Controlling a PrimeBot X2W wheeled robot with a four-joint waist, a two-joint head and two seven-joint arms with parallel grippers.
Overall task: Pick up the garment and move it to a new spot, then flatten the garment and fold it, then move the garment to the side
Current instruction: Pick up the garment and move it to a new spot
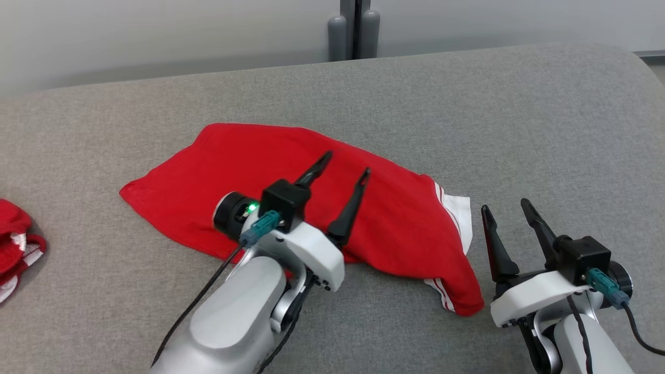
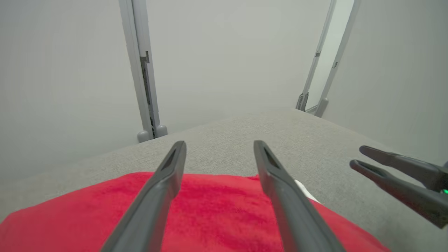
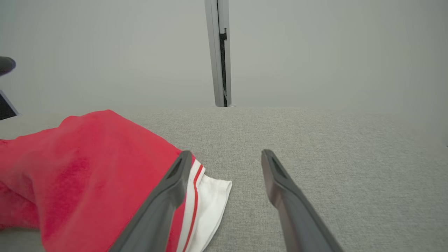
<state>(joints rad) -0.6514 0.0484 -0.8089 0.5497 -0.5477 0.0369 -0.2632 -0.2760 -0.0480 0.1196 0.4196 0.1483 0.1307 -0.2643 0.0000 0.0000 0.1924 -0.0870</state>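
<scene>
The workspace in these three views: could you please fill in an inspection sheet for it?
Surface: grey fabric tabletop, rounded at its far right corner.
Job's things: red garment lying spread out, with white striped trim at its right end.
Clutter: red-and-white cloth bundle at the left edge.
Grippers: left gripper open over the garment, holding nothing; right gripper open, just right of the trim.
Cables: a black cable runs from the left connector and from the right connector, both teal.
Surroundings: pale wall and grey post behind the tabletop.
</scene>
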